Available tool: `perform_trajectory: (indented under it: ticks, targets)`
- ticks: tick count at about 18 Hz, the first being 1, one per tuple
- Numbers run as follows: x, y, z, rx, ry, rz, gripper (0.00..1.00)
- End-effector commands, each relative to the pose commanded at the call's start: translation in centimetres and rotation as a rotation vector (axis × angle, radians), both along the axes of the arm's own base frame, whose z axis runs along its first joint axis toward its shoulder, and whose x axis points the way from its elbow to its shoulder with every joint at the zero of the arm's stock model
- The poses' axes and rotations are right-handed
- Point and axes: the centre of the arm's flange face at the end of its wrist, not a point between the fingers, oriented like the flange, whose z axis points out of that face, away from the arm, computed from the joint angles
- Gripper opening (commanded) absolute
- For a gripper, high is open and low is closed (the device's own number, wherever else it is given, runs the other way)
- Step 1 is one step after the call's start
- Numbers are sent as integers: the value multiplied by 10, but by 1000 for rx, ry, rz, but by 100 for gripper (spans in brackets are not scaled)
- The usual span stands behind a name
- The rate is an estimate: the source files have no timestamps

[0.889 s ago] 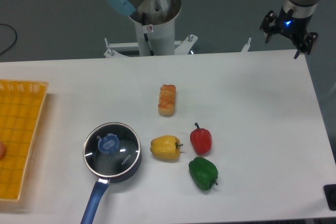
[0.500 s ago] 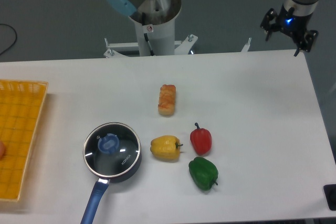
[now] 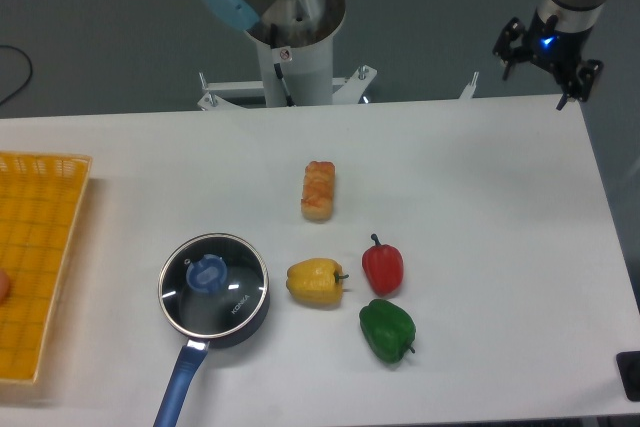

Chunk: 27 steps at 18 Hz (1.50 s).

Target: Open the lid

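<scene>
At about seven o'clock on the white table [image 3: 480,177] sits the saucepan [image 3: 214,290], dark-bodied, its blue handle [image 3: 178,387] running out toward the near edge at six to seven o'clock. Lid [image 3: 213,283] seated flat on the pan, glass disc with a thin metal rim, matching the pan's width. Blue knob [image 3: 207,273] at its centre, slightly toward ten o'clock of the disc's middle. Glare spots on the glass.

Gripper [image 3: 540,69] far off at two o'clock, hanging above the table's far right corner, well apart from the lid. Fingers spread, nothing between them; a small blue light shows on the wrist. Fingertips point down and toward the table edge.

Just beside the pan at three o'clock: yellow pepper [image 3: 315,281], lying on its side, close to the pan wall but apart from it. Red pepper [image 3: 382,266] next along, stem up. Green pepper [image 3: 387,329] at six o'clock of the red one, nearly touching it. Bread roll [image 3: 318,189] near table centre, at twelve o'clock from the yellow pepper, long axis running far to near.

Yellow basket [image 3: 40,257] at nine o'clock, cut off by the frame edge. Robot base [image 3: 290,42] mounted past the far edge at twelve o'clock.
</scene>
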Motion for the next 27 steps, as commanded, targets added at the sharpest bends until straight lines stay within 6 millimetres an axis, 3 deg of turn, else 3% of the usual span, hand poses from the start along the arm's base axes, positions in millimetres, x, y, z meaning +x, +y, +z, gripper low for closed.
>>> perform_trajectory:
  ticks: [3, 8, 13, 17, 27]
  targets:
    - [15, 34, -4, -3, -5, 49, 100]
    - [38, 62, -8, -2, -20, 49, 100]
    - [75, 126, -12, 41, -46, 98, 100]
    - [123, 186, -13, 57, -61, 130, 100]
    - [236, 303, -16, 48, -62, -78, 100]
